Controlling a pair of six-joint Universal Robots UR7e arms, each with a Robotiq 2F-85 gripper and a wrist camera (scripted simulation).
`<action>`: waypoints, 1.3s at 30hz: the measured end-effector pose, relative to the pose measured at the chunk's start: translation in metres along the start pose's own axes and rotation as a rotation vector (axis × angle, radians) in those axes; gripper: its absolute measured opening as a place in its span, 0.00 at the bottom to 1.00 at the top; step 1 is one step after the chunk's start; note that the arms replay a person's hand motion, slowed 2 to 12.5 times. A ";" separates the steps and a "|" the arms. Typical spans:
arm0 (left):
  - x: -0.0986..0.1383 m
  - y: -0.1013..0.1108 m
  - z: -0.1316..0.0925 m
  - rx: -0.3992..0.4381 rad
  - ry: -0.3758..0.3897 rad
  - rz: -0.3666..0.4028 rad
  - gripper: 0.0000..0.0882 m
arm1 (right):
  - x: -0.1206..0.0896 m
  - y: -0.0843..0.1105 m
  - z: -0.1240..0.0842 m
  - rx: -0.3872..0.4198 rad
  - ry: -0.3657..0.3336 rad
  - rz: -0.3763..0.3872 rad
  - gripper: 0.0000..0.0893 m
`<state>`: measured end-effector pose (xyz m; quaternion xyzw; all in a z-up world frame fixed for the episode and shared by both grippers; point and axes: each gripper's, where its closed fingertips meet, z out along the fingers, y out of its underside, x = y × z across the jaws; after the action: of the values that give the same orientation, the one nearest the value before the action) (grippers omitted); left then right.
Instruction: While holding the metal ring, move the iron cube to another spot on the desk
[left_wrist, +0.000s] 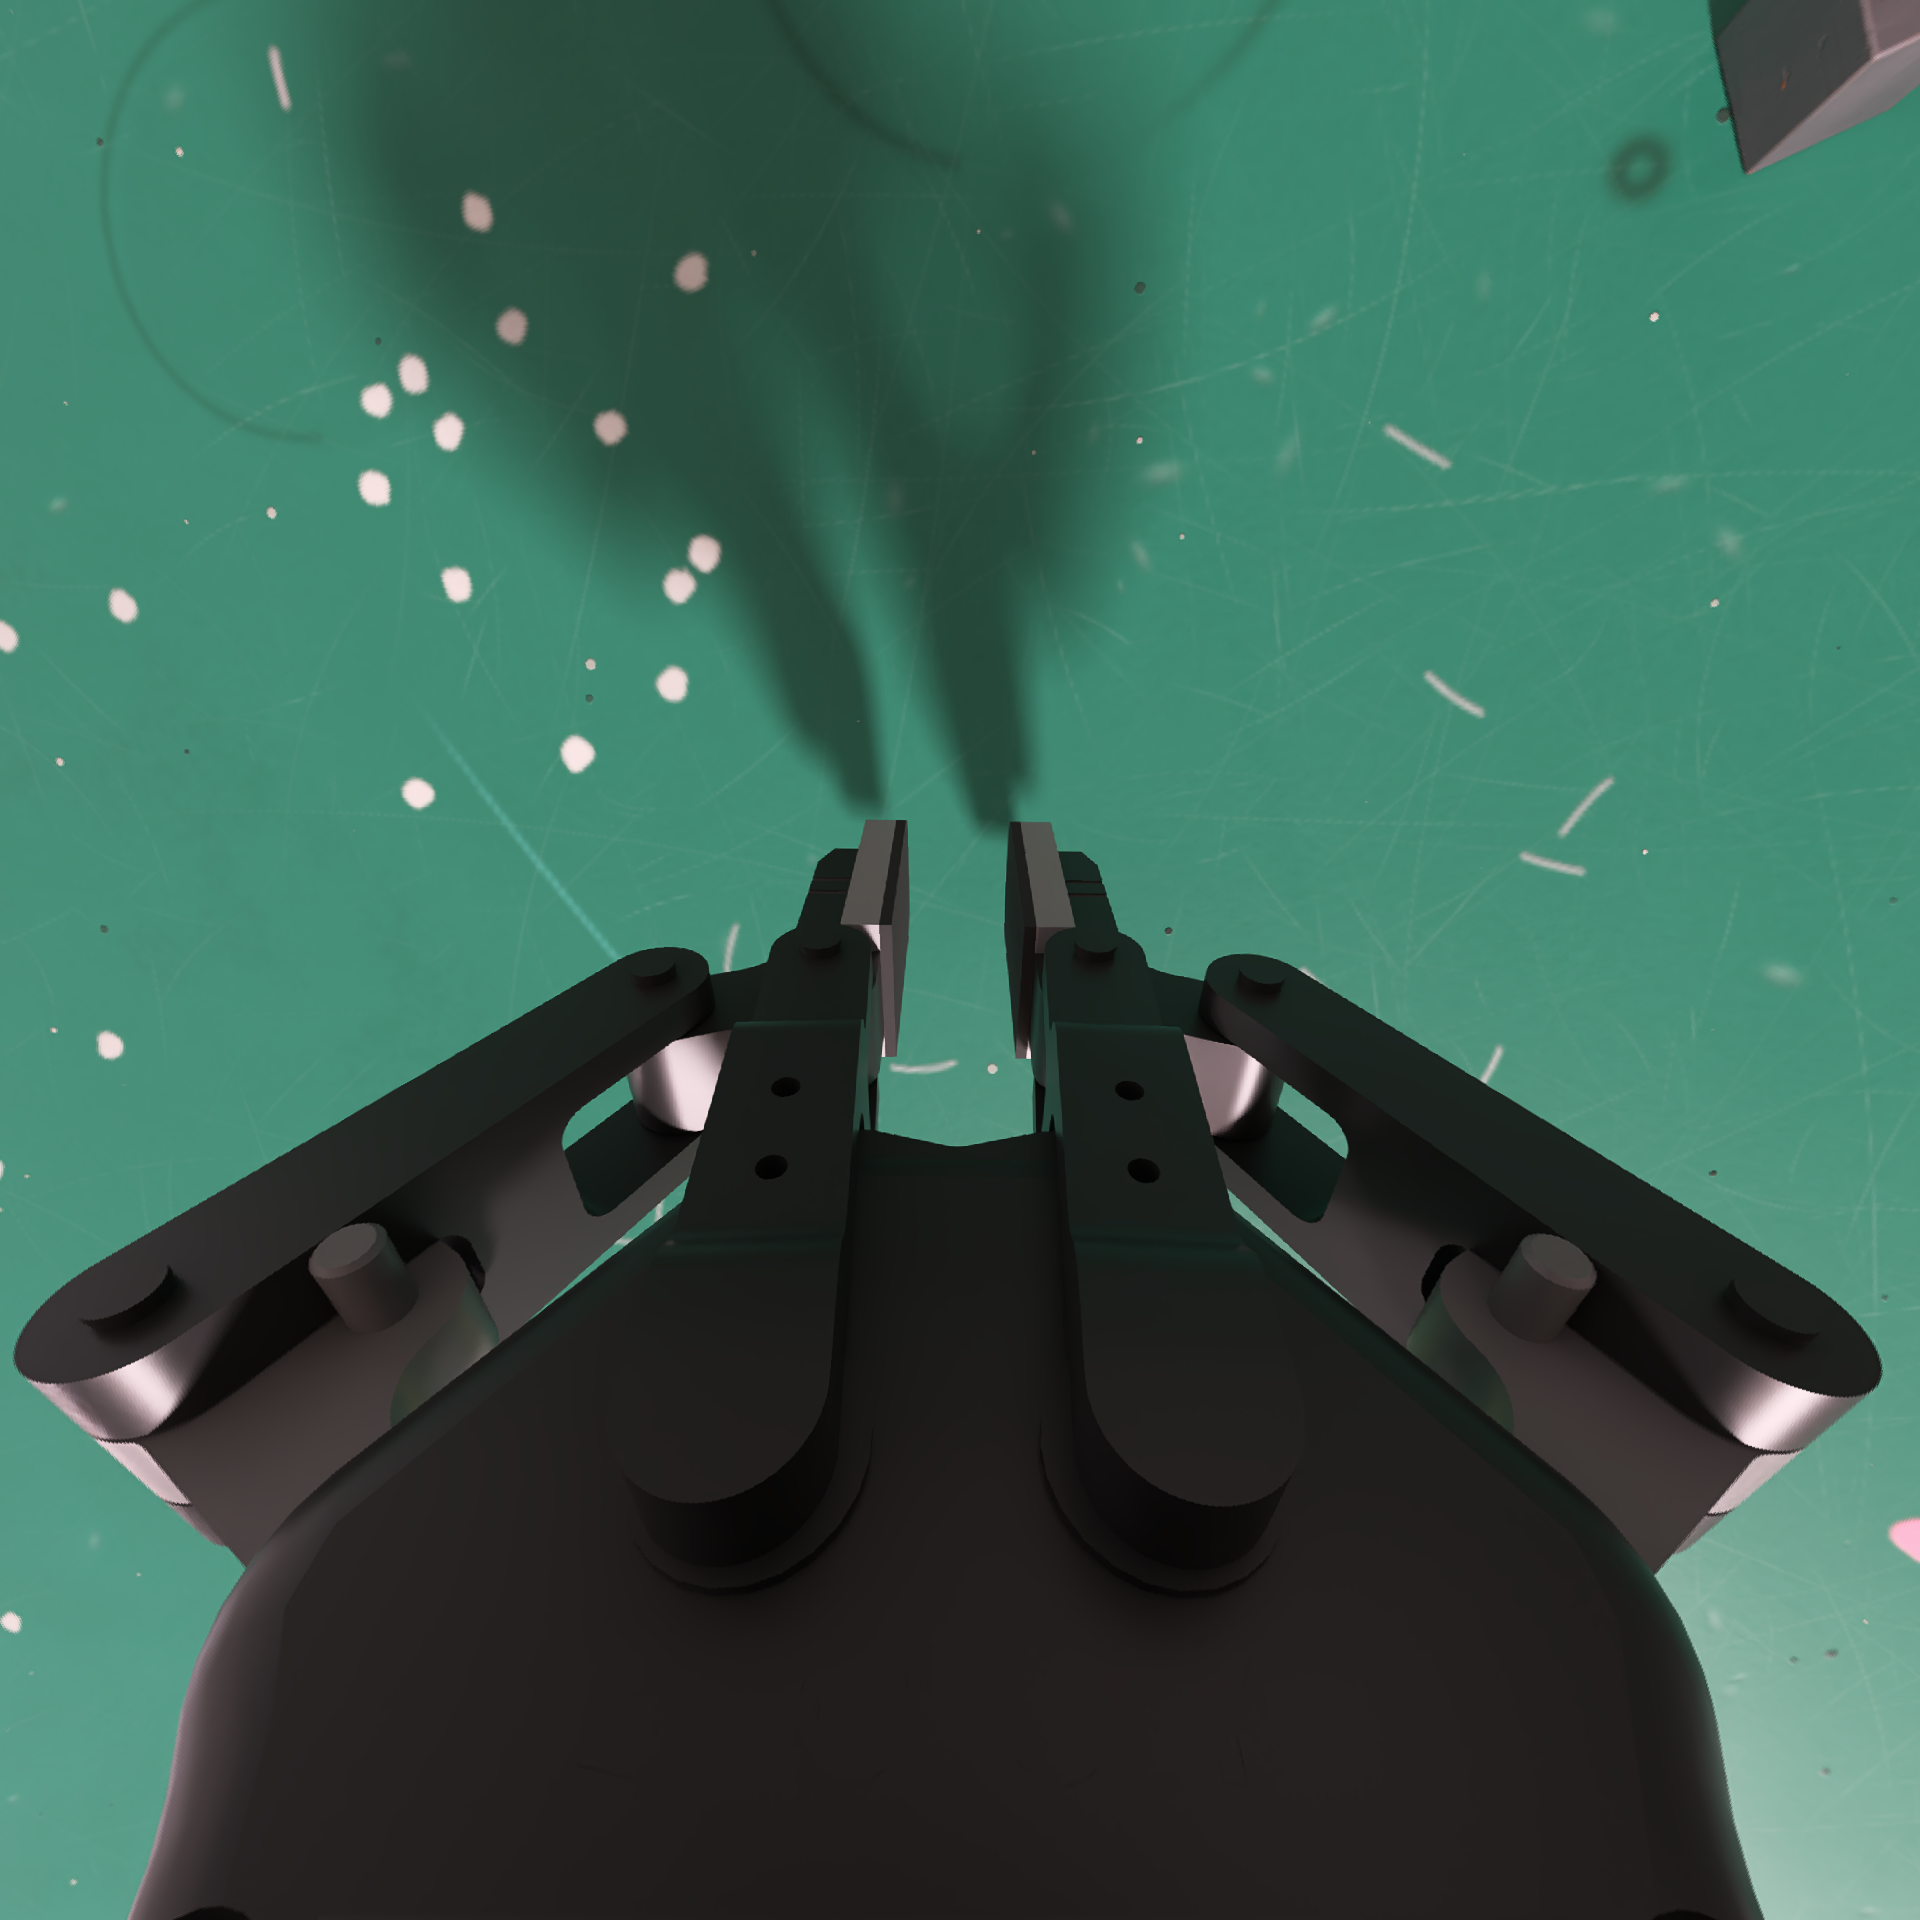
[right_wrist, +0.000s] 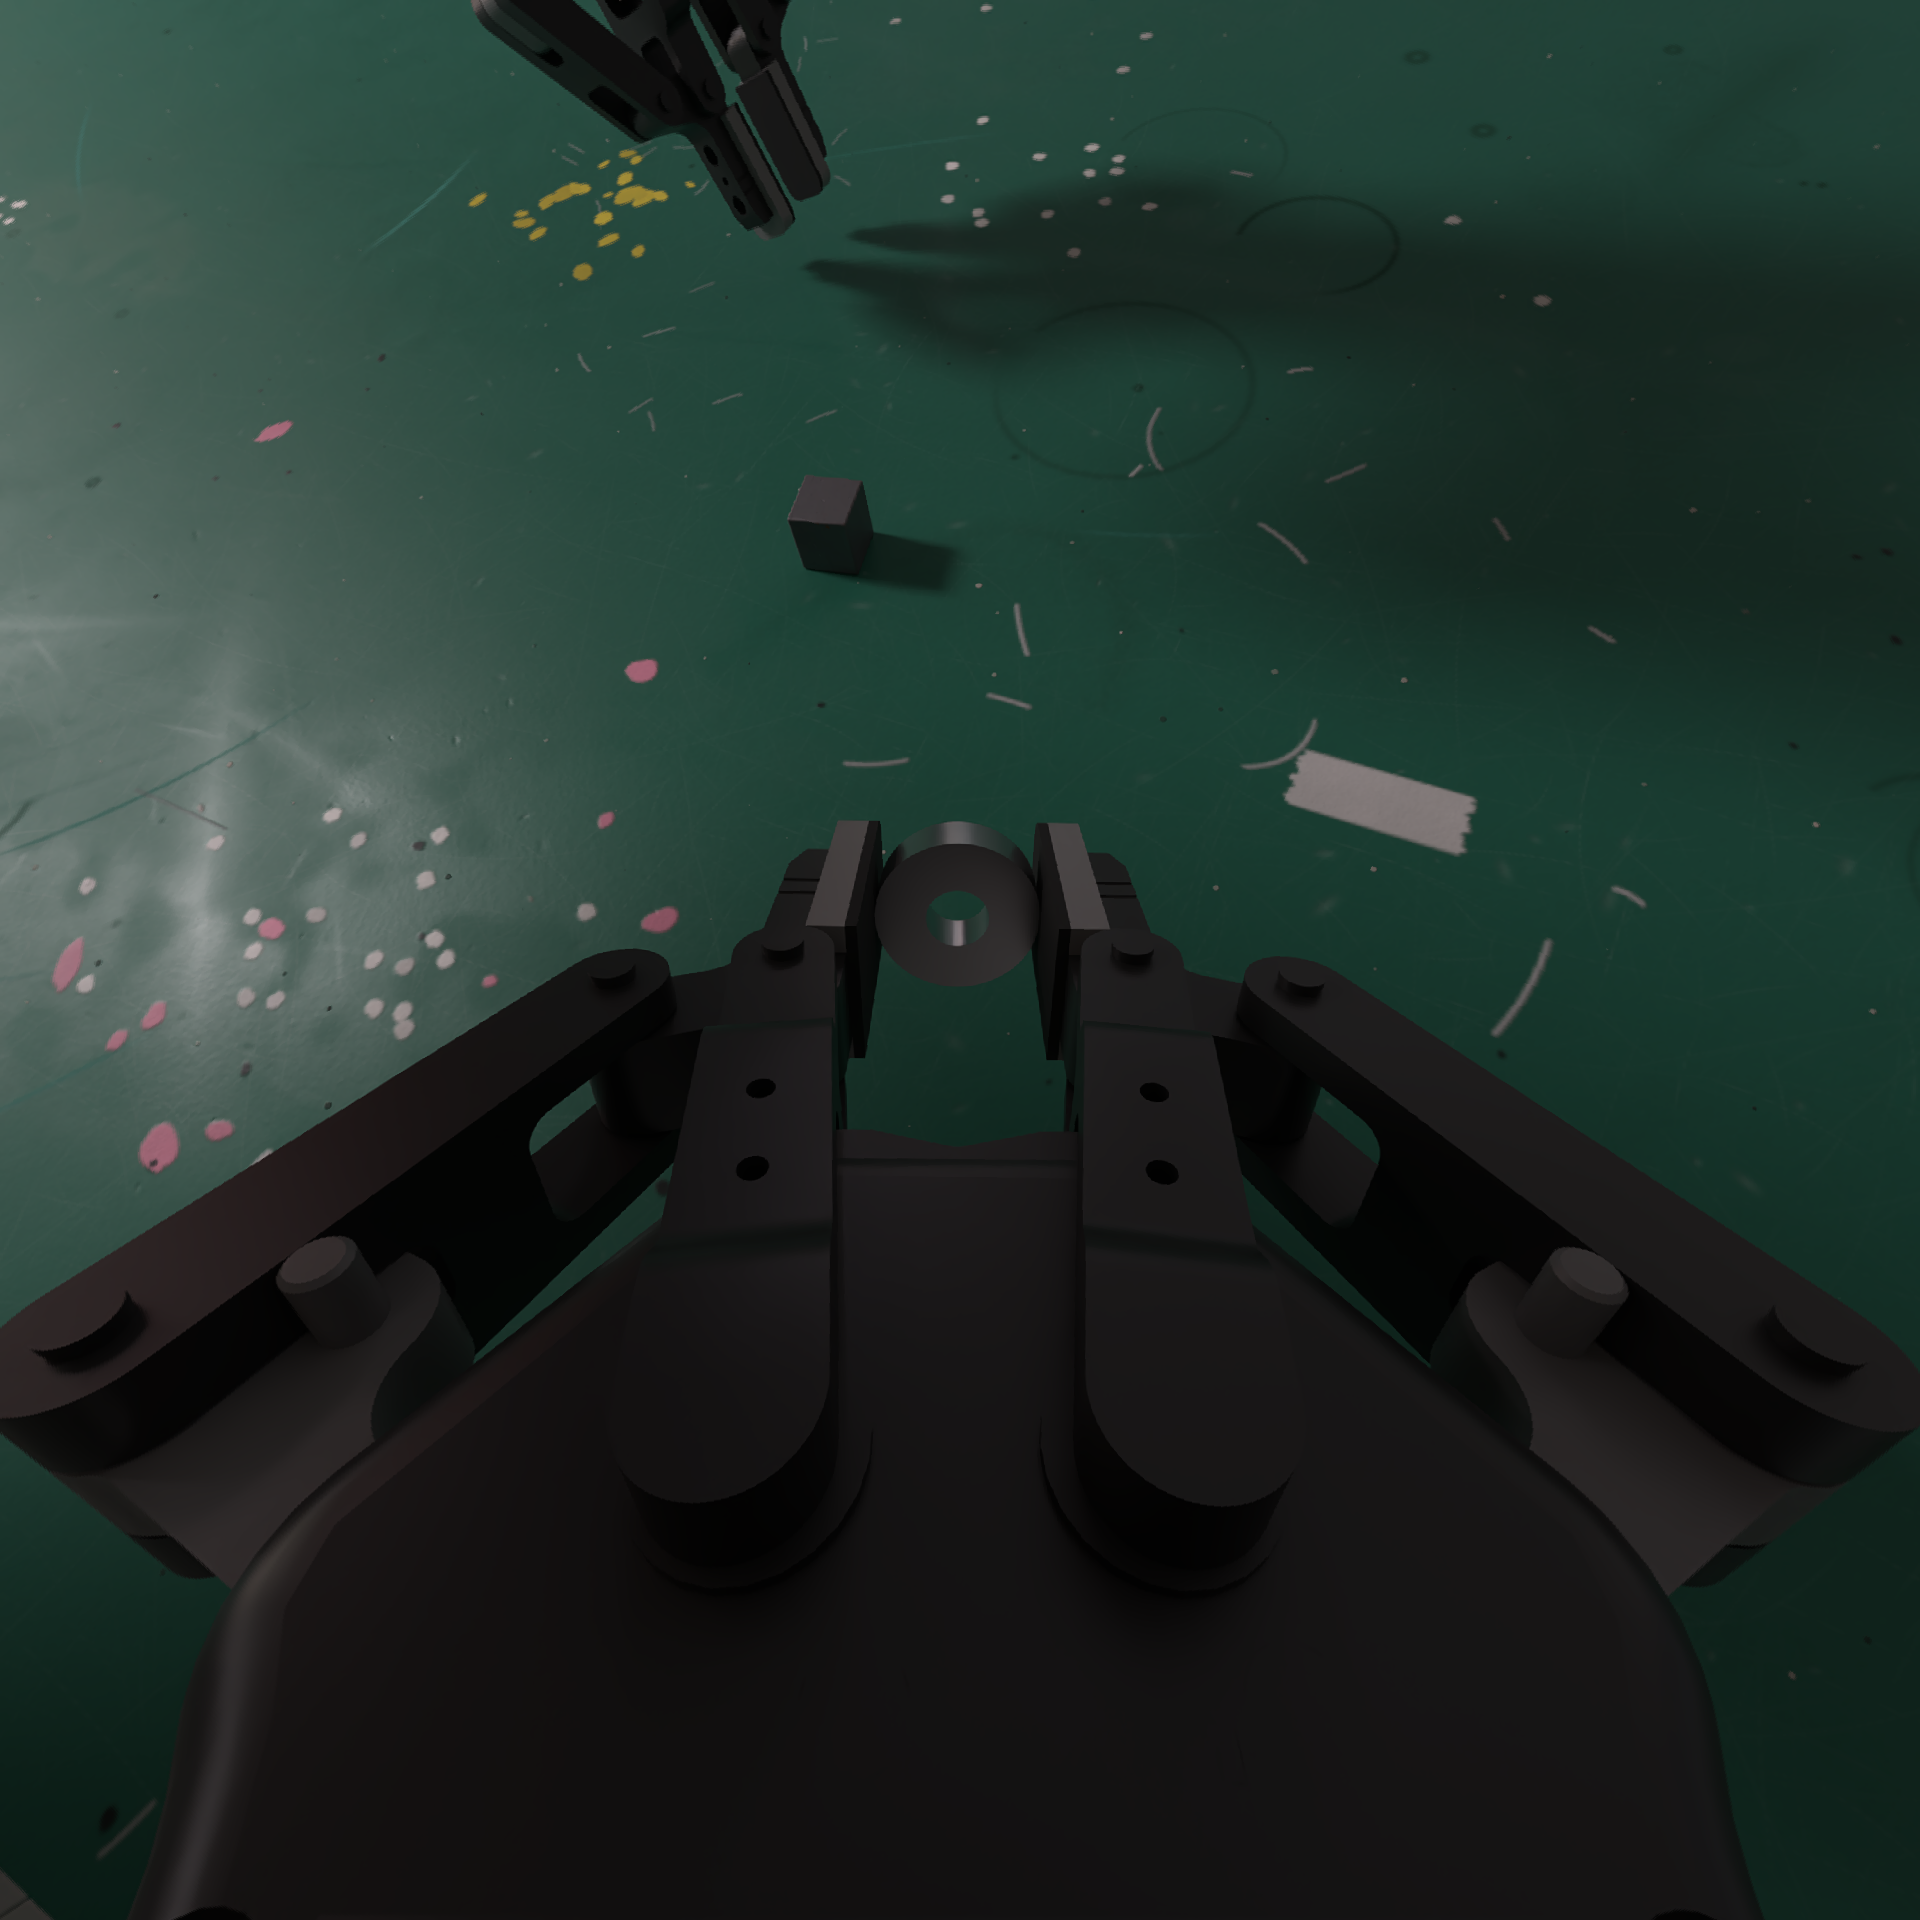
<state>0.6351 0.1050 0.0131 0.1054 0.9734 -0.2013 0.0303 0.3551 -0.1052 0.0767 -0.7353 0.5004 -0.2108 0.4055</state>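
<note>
Firmly between right fingers: metal ring.

Left wrist view: bright, even light is falling on the green desk, the left gripper casting a soft-edged shadow ahead. Right wrist view: dimmer, with pale glare spreading at left; the iron cube is throwing a short shadow rightward. Wide-angle distortion is bending both edges.

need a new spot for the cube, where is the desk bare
Nearly all the desk is bare. Only the cube stands on it. Free patches: between cube and tape strip; left of the cube toward the pink spots; under the left gripper, which is empty. The right gripper holds the ring above the near part.
</note>
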 end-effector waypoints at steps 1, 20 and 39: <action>0.000 0.000 0.000 0.003 -0.004 0.005 0.19 | 0.000 0.000 0.000 0.000 0.000 0.001 0.29; 0.003 0.001 -0.001 0.017 -0.039 0.019 0.13 | 0.000 -0.001 0.003 0.005 -0.005 0.014 0.29; 0.001 0.001 -0.008 0.043 -0.042 -0.017 0.08 | -0.005 -0.002 0.008 -0.006 -0.020 -0.009 0.29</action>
<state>0.6342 0.1088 0.0200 0.0935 0.9688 -0.2247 0.0466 0.3602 -0.0969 0.0743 -0.7407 0.4939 -0.2038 0.4073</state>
